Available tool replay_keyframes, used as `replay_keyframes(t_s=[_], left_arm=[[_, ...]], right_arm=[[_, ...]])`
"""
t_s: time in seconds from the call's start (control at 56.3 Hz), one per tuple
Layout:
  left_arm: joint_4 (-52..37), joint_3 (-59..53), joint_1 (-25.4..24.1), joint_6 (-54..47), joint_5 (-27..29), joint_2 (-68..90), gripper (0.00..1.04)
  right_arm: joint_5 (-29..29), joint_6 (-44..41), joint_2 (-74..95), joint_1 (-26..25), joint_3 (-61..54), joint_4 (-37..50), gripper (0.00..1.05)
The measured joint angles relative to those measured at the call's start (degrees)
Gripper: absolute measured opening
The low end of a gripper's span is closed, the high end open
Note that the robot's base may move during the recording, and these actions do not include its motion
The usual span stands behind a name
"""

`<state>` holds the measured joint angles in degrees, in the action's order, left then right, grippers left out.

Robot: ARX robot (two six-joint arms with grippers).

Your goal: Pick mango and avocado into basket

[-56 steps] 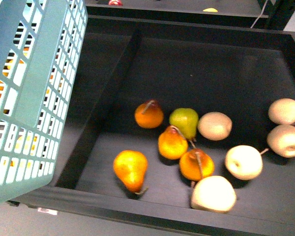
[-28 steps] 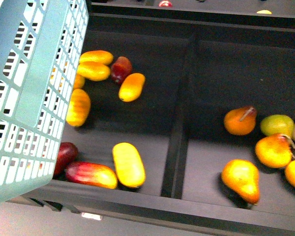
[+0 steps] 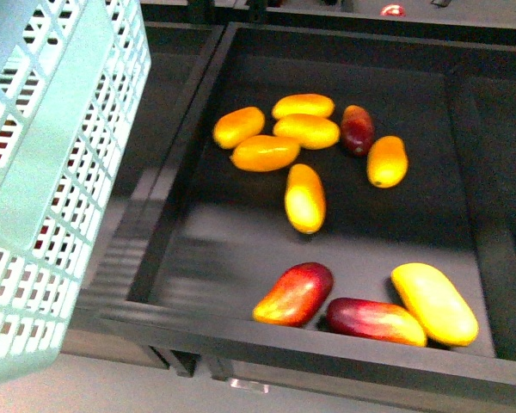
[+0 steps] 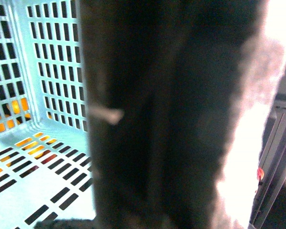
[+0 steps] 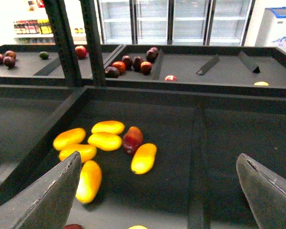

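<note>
**Basket** (image 3: 60, 172), far left. It hangs tilted over the left wall of the black display bin (image 3: 198, 129). In the left wrist view its slotted floor looks bare where it shows. A steeper tilt would let dropped fruit roll out.

**Left end effector.** A dark blurred mass fills the left wrist view, so you cannot tell whether it is spread or clamped.

**Mango** (image 3: 304, 198), mid-bin. This orange-yellow fruit lies alone, just below a tight cluster of mangoes (image 3: 306, 131). Aim into the cluster and a finger will likely nudge a neighbour or close on two at once.

**Front row.** A red-blushed mango (image 3: 294, 292), a dark red mango (image 3: 374, 320) and a yellow mango (image 3: 434, 303) lie near the front wall. The last two are touching. A low approach here risks striking the wall.

**Right end effector** (image 5: 158, 160). It is spread wide and holds nothing, above the same bin.

**Avocado.** It cannot be made out in any view. The dark fruits in the far bins are too small to name, so you risk picking the wrong fruit.
</note>
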<state>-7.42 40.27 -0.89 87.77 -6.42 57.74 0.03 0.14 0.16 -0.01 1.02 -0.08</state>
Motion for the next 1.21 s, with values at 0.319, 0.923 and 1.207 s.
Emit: replay_keyframes(t_s=[0.319, 0.923, 1.207], left_arm=[[0.02, 0.00, 0.02, -0.02, 0.02, 0.02, 0.13], [0.07, -0.02, -0.55, -0.22, 1.11, 0.33, 0.13], [23.34, 11.54, 1.22, -14.78, -1.68, 7.32, 0.13]], right_arm=[[0.00, 0.02, 0.02, 0.00, 0.00, 0.00, 0.96], [-0.50, 0.00, 0.02, -0.04, -0.02, 0.00, 0.96], [-0.22, 0.00, 0.00, -0.04, -0.02, 0.00, 0.96]])
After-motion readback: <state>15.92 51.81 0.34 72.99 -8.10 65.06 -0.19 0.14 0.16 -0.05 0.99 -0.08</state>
